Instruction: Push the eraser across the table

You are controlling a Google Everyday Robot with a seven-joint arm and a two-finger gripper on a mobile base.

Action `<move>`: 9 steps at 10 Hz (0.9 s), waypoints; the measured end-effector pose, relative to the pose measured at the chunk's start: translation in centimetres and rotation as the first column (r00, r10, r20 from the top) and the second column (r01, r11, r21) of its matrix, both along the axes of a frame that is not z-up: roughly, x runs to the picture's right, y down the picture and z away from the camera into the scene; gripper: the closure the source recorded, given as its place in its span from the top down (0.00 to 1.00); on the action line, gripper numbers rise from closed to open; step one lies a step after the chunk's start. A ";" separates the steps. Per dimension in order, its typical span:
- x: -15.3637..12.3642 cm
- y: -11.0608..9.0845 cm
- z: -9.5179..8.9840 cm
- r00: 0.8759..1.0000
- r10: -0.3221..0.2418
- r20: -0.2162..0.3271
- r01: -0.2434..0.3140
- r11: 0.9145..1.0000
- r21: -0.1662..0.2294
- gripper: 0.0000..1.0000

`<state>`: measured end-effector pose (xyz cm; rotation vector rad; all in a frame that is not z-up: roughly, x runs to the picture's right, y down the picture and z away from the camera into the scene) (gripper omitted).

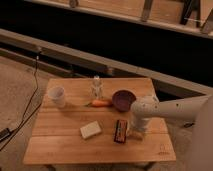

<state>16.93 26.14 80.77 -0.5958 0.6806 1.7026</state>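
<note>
The eraser [120,131], a small black block with an orange-red stripe, lies on the front right part of the light-wood table [65,145]. My gripper [134,133] is down at table height right next to the eraser's right side, at the end of the white arm [170,108] that reaches in from the right. Whether it touches the eraser cannot be told.
A pale cream sponge block [90,130] lies left of the eraser. A purple bowl [123,100], a carrot [101,103], a small clear bottle [97,87] and a white cup [57,96] stand farther back. A cable [30,100] runs on the floor at left.
</note>
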 end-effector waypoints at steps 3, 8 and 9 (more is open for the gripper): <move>-0.2 -1.6 1.1 1.000 -0.003 0.004 0.003 1.000 0.005 0.65; -0.6 -3.6 3.0 1.000 -0.018 0.009 0.018 1.000 0.013 0.65; -0.8 -3.7 3.1 1.000 -0.022 0.012 0.022 1.000 0.014 0.65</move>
